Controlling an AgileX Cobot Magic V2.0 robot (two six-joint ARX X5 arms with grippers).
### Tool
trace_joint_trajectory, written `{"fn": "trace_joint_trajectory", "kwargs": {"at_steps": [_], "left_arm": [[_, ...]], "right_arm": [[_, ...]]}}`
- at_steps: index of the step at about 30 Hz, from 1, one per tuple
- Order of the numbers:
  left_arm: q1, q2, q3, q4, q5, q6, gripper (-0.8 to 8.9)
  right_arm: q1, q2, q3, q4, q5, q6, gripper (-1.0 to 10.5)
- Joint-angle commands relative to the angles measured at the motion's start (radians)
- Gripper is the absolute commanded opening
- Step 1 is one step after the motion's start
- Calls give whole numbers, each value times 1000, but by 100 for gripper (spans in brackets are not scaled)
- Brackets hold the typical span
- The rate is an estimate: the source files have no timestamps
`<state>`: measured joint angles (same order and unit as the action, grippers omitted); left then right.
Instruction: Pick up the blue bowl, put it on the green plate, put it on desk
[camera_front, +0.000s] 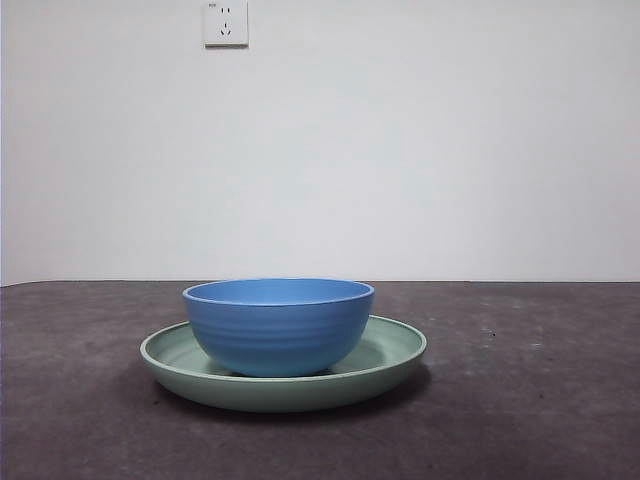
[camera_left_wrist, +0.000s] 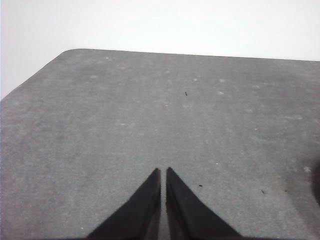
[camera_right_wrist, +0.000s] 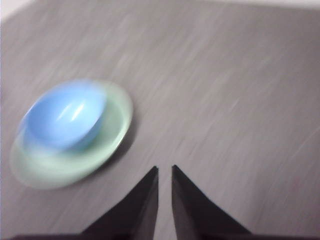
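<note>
The blue bowl (camera_front: 278, 325) sits upright inside the green plate (camera_front: 395, 352), which rests on the desk (camera_front: 540, 400). My right gripper (camera_right_wrist: 165, 169) hangs above the desk with its jaws nearly together, holding nothing; bowl and plate lie well apart from it, toward ten o'clock in its blurred wrist view. My left gripper (camera_left_wrist: 163, 171) waits, jaws pressed close, over bare desk. I judge the placing done; next I must withdraw my right arm and leave the bowl on the plate.
</note>
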<state>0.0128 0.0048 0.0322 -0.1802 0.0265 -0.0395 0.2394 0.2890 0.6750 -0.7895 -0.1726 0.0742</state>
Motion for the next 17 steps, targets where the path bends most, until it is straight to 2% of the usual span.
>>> {"fn": "trace_joint_trajectory", "kwargs": {"at_steps": [1,3,5,8,13,17], "left_arm": [[2,-2,-20,-7,-5,1,19],[2,-2,-20,-7,-5,1,19],[2,-2,-20,-7,-5,1,19],[2,-2,-20,-7,-5,1,19],[2,-2,-20,-7,-5,1,19],[2,-2,-20,-7,-5,1,19]], "right_arm": [[-79,-68,-171,347,19,-48,39],[-137,-125,-292,504,26,-60,39],[-187,-175,-392,603,68,-60,39],[-244,-233,-502,678,127,-53,39],[-289,-285,-600,684,203,-23,39],[-291,-285,-631,669,202,-22,39]]}}
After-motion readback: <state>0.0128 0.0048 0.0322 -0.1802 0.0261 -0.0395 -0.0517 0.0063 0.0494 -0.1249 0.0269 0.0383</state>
